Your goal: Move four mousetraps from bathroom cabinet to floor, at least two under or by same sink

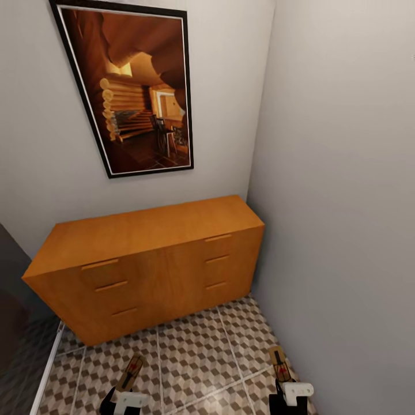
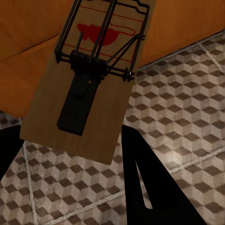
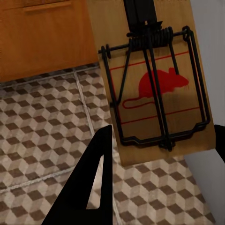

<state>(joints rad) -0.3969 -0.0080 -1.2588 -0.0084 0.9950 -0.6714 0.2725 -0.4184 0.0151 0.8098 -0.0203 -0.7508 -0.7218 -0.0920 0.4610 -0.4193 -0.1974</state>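
Mousetraps, 2 of them, 1 per gripper, held low over the bathroom floor [image 1: 190, 351] in front of the cabinet [image 1: 150, 259]. Left gripper [image 1: 124, 397] is closed on a mousetrap [image 1: 131, 372]; left wrist view has that tan board [image 2: 89, 89] between the dark fingers [image 2: 150, 187], wire bar and red mouse print facing the camera. Right gripper [image 1: 288, 395] is clamped on the other mousetrap [image 1: 279, 363]; right wrist view has its board [image 3: 150, 79] tight between the fingers [image 3: 93, 187], spring and red mouse print clear. Both traps stick out forward from the grippers toward the cabinet, off the cube-pattern tiles. Cabinet is orange-brown, all 6 bar-handled drawers closed, standing against the back wall in the corner by the right wall [image 1: 346, 202]. Framed picture [image 1: 132, 86] of a log interior hangs above it.
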